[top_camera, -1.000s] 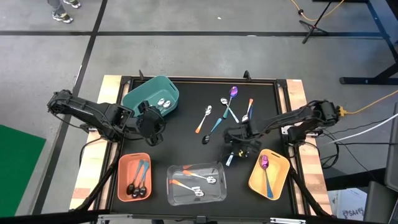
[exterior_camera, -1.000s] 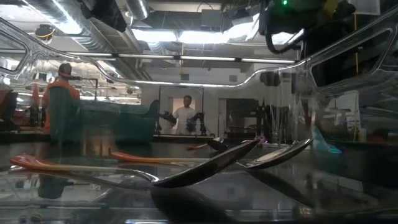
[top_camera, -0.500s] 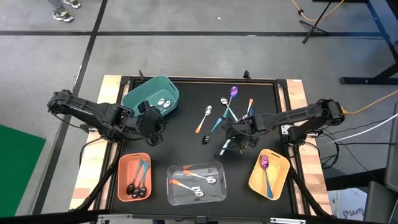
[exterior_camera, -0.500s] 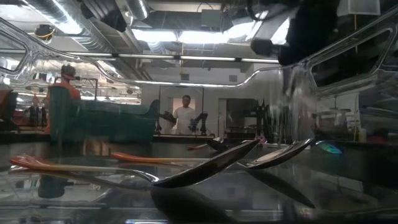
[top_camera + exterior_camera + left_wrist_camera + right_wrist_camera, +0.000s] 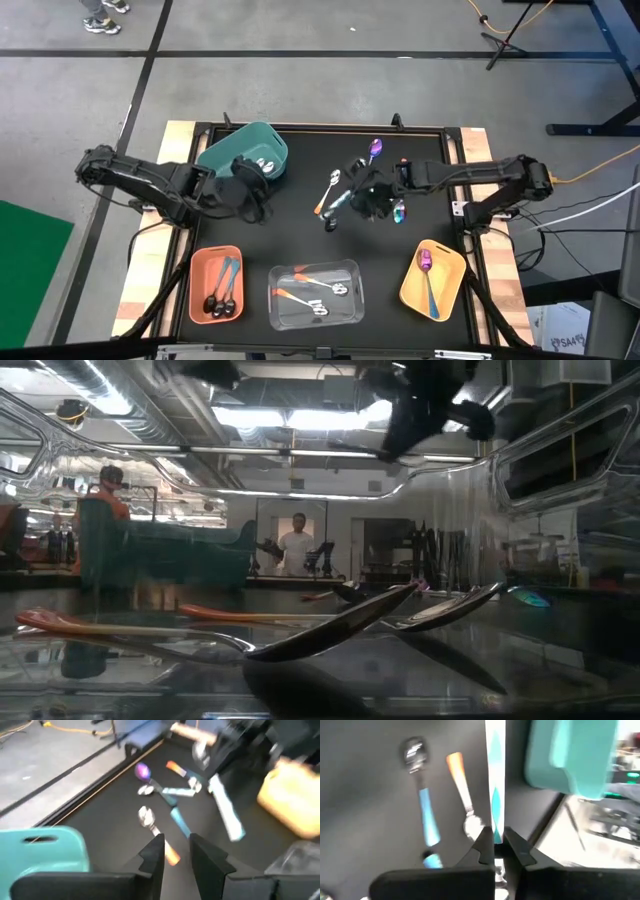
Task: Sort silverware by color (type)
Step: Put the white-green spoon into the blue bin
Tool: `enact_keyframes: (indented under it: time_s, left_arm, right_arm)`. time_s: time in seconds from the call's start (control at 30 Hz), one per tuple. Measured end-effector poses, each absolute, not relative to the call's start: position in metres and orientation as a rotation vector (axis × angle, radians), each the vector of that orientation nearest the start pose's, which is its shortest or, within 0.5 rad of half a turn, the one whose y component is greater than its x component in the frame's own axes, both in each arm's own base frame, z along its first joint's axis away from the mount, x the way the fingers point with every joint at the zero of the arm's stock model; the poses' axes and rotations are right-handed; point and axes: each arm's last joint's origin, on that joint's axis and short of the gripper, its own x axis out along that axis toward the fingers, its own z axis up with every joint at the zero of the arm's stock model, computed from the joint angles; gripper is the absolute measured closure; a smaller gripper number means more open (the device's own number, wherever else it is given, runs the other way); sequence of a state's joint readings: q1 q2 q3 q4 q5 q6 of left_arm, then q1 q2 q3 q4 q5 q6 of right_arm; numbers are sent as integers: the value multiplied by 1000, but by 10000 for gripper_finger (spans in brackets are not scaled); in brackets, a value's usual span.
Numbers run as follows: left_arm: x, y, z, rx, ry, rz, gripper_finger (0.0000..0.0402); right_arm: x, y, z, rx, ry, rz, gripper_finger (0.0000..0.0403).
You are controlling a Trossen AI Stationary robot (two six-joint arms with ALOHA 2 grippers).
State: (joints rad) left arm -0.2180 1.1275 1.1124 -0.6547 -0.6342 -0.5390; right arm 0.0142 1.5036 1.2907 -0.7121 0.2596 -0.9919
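Our right gripper [image 5: 372,197] hangs over the middle of the black tabletop [image 5: 300,235], its arm stretched in from the right edge, and its fingers [image 5: 512,847] are clamped on the teal handle of a spoon [image 5: 494,795]. In the high view that held spoon [image 5: 399,208] shows as a pale streak just beside the gripper; we cannot tell its bowl colour. Our left gripper [image 5: 250,197] moves just beside the teal bin [image 5: 228,155], its arm folded in from the left edge, with its fingers [image 5: 155,855] a little apart and nothing between them.

Loose spoons lie at the centre back of the tabletop: a purple-bowled spoon [image 5: 375,148], an orange-handled silver spoon [image 5: 327,190], and others partly hidden under the right gripper. From the left wrist view we see a purple bowl [image 5: 143,770], silver bowls and teal and orange handles crossing each other there.

We see silver spoon bowls [image 5: 265,165] in the teal bin. In the salmon bin [image 5: 197,268] at front left lie black-bowled spoons with teal handles [image 5: 222,295]. Beside it, the clear bin [image 5: 352,300] holds silver spoons with orange handles [image 5: 300,296]. At front right, one purple-bowled spoon with a teal handle [image 5: 428,280] rests in the yellow bin [image 5: 450,262].
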Motion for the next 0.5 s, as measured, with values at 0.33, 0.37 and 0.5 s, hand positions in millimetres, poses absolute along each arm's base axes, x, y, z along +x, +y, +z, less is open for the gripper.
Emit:
enact_keyframes:
  time_s: [0.33, 0.37, 0.5]
  left_arm:
    - [240, -24, 365, -253, 296, 333, 317]
    - [241, -22, 366, -262, 284, 317, 316]
    - [242, -14, 368, -293, 269, 295, 295]
  right_arm:
    - [326, -8, 310, -1101, 788, 163, 400]
    - [327, -7, 311, -1117, 779, 170, 400]
    - [330, -7, 314, -1123, 734, 155, 400]
